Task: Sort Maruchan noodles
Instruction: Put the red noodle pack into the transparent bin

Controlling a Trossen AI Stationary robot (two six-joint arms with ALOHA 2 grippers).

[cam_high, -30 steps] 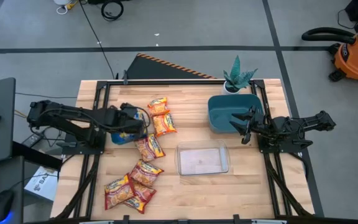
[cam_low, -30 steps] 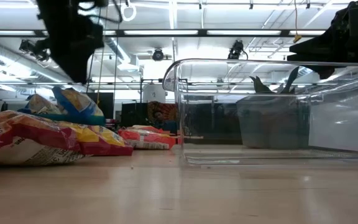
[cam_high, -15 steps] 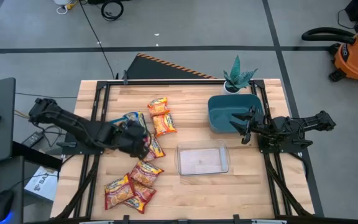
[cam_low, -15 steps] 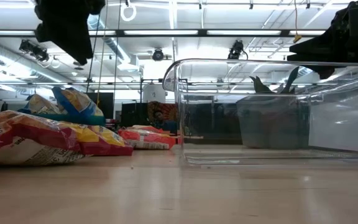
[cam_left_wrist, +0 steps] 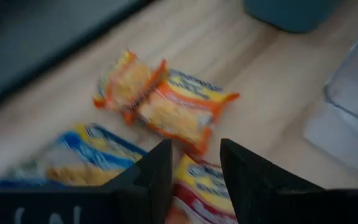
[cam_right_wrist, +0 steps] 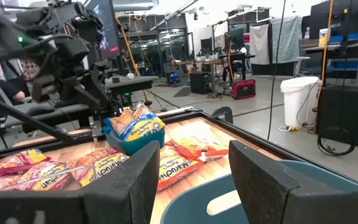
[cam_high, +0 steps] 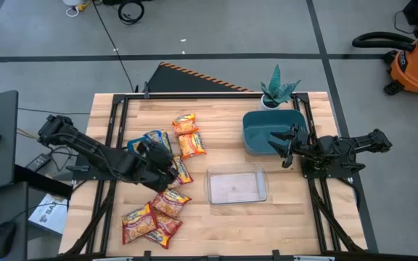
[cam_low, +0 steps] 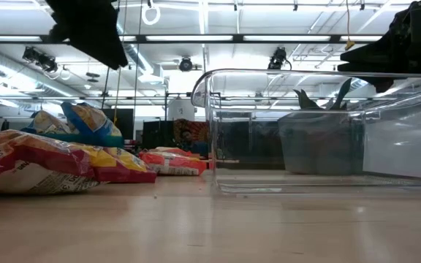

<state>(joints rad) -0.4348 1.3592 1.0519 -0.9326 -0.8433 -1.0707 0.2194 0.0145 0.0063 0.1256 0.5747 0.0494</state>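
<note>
1. Sorting looks barely begun, judging by the layout: clear bin is empty, teal bin shows no packets inside from above.
2. Maruchan noodles all lie on the table's left half: two blue-trim ones in a small blue bin and two orange ones far side, red ones near edge.
3. Left gripper hangs over the mid-pile packets, fingers parted, nothing between them.
4. Right gripper waits over the teal bin, released, holding nothing.
5. Left to do: practically every packet, by my read.
</note>
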